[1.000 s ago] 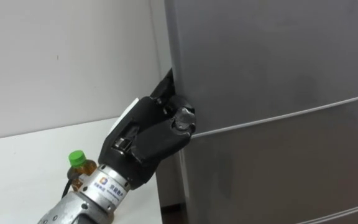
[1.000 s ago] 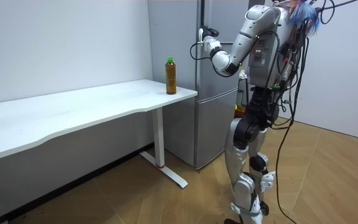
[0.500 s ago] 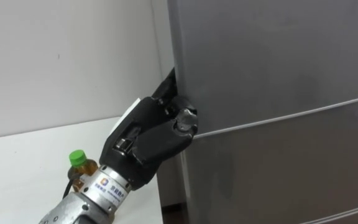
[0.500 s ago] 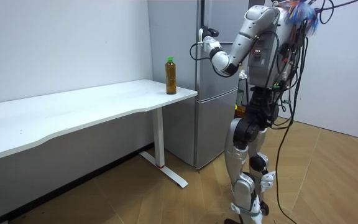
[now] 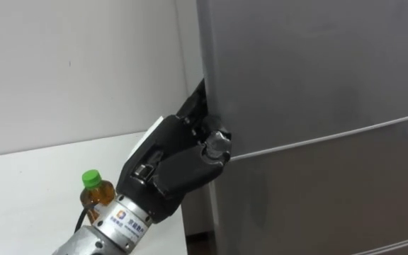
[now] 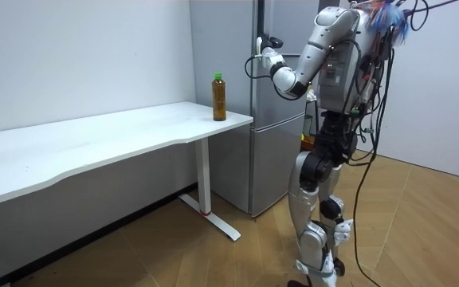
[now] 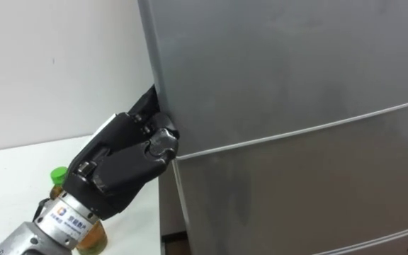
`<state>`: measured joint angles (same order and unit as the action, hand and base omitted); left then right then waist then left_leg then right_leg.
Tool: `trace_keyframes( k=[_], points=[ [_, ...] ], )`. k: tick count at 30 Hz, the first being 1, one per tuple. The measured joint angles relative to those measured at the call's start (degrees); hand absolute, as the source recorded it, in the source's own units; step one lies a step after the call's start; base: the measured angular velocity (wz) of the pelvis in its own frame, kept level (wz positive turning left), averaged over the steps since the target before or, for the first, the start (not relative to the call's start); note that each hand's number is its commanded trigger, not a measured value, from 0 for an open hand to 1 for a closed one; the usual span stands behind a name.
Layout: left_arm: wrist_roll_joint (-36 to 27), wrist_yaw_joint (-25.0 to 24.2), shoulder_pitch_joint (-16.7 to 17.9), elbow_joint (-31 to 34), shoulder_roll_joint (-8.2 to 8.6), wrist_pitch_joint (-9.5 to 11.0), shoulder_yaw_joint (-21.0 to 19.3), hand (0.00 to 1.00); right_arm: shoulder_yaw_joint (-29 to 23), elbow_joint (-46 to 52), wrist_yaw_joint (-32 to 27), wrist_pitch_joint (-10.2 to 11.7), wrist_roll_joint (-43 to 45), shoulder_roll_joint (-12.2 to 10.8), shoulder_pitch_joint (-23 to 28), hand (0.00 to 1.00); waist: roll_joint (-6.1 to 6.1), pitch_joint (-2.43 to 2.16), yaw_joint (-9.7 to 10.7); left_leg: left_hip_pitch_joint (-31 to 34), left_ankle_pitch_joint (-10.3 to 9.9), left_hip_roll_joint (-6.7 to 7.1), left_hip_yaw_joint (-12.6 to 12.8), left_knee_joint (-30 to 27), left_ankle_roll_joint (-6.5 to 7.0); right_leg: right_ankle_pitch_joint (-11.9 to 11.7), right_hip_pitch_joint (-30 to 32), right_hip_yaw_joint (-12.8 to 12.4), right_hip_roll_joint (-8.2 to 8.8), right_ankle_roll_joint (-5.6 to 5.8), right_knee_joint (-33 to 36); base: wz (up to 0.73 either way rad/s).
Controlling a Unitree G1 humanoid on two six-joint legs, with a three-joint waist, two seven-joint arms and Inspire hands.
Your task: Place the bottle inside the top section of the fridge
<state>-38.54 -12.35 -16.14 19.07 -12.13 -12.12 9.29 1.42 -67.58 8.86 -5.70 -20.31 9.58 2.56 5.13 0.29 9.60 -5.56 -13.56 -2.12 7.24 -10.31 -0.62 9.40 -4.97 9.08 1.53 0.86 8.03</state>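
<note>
the room view shows the robot standing at the tall grey fridge (image 6: 271, 151), left hand (image 5: 176, 159) raised to the upper door's left edge. the bottle (image 6: 219, 96) stands upright on the white bench (image 6: 118, 131), near the corner beside the fridge. the eye views show smooth metal, a thin seam (image 5: 331, 134) and the bottle's green cap (image 5: 91, 177) beside the wrist. the door edge hides part of the hand, so clenched or open cannot be told.
</note>
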Motion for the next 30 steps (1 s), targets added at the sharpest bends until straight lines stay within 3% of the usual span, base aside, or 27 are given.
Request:
trace_keyframes(
  k=[10,30],
  points=[
    [0.48,-0.82,0.32,0.6,0.16,1.28,1.18,0.0,1.29,-2.28,0.01,2.1,-0.59,0.05,-0.9,0.0,-0.22,-0.05,0.02,0.45,0.04,0.01,-0.15,-0.14,0.07,-0.01,-0.09,0.77,0.07,0.02,-0.25,0.04],
    [0.78,-0.83,0.36,1.77,0.18,1.43,2.61,0.0,1.92,-3.76,0.01,3.21,-2.04,0.11,-1.19,0.0,-0.49,0.01,0.07,1.44,0.04,0.04,-1.08,-0.72,0.07,-0.01,0.12,1.82,0.21,0.02,-0.24,0.02]
  ],
)
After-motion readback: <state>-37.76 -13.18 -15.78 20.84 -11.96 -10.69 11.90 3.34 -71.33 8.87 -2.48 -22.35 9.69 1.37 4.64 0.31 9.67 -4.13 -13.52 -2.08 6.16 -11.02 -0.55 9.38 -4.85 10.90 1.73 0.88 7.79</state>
